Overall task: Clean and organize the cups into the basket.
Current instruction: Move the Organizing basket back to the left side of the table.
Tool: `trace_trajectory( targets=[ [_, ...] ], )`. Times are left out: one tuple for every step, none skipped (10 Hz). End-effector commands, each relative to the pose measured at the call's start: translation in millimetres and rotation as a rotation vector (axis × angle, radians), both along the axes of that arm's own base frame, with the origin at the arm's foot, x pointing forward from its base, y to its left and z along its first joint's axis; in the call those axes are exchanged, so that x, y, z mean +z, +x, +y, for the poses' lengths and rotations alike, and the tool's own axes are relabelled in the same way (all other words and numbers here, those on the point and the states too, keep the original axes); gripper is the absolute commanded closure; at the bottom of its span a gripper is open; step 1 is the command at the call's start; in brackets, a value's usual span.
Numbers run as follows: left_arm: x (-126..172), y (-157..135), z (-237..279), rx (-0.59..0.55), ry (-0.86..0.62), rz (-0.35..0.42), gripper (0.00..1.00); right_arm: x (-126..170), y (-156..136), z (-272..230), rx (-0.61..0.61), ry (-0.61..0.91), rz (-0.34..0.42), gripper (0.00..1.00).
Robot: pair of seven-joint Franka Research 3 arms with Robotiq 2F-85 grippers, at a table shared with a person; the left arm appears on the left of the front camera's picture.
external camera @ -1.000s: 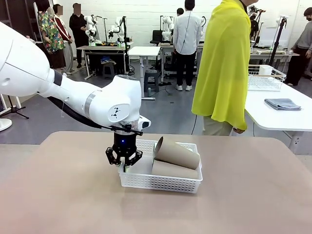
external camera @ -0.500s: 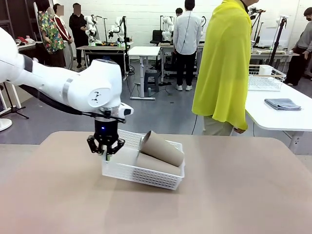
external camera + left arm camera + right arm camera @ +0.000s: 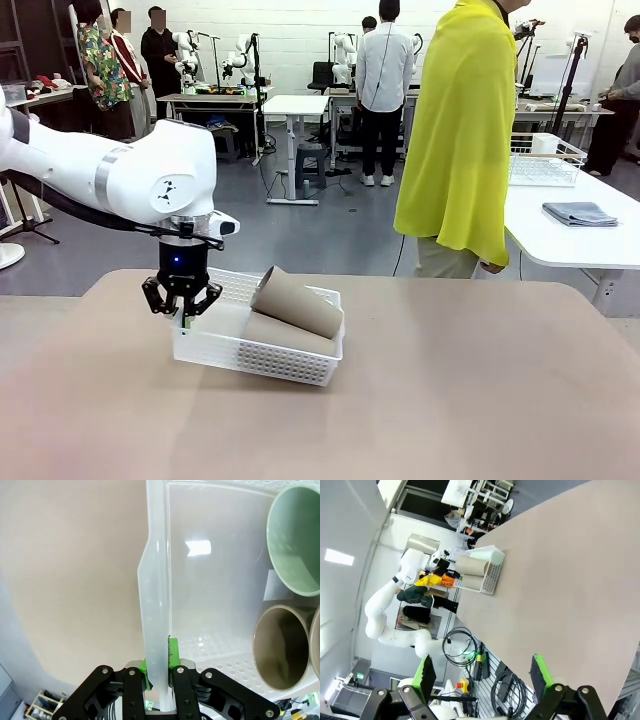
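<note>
Leftward, left gripper point(image 3: 183, 316) pinching basket point(image 3: 255, 352) rim

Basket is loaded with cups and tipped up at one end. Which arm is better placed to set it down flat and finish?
Left. Its hand is shut on the basket rim, raising that end. The right hand is open, hanging far from the basket over bare table.

Glossy white, rounded robot arm point(image 3: 120, 180) with a grey band and a small black joint mark. Its black left gripper point(image 3: 183, 318) has linked fingers, silver screws, green pads and a blue light. The person point(image 3: 458, 140) wears a bright yellow cape.
</note>
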State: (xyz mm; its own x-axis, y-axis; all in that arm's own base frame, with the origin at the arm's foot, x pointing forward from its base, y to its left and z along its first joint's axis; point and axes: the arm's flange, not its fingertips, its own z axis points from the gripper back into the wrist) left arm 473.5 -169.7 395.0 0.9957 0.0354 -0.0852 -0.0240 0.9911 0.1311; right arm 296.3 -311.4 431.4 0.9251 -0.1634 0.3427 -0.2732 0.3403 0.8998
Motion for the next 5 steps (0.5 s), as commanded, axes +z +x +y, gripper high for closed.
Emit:
trace_trajectory(
  targets=[
    [12,-8,28,0.002,0.010,-0.016,0.94,3,2,13,0.014,-0.006,-0.018,0.00],
    [16,-9,42,0.020,0.012,-0.020,0.94,3,2,13,0.014,-0.006,-0.018,0.00],
    [19,-12,55,0.037,0.021,-0.029,0.94,3,2,13,0.014,-0.006,-0.018,0.00],
    [23,-14,71,0.041,0.028,-0.043,0.94,3,2,13,0.014,-0.006,-0.018,0.00],
    [25,-17,84,0.032,0.021,-0.044,0.94,3,2,13,0.014,-0.006,-0.018,0.00]
  ],
)
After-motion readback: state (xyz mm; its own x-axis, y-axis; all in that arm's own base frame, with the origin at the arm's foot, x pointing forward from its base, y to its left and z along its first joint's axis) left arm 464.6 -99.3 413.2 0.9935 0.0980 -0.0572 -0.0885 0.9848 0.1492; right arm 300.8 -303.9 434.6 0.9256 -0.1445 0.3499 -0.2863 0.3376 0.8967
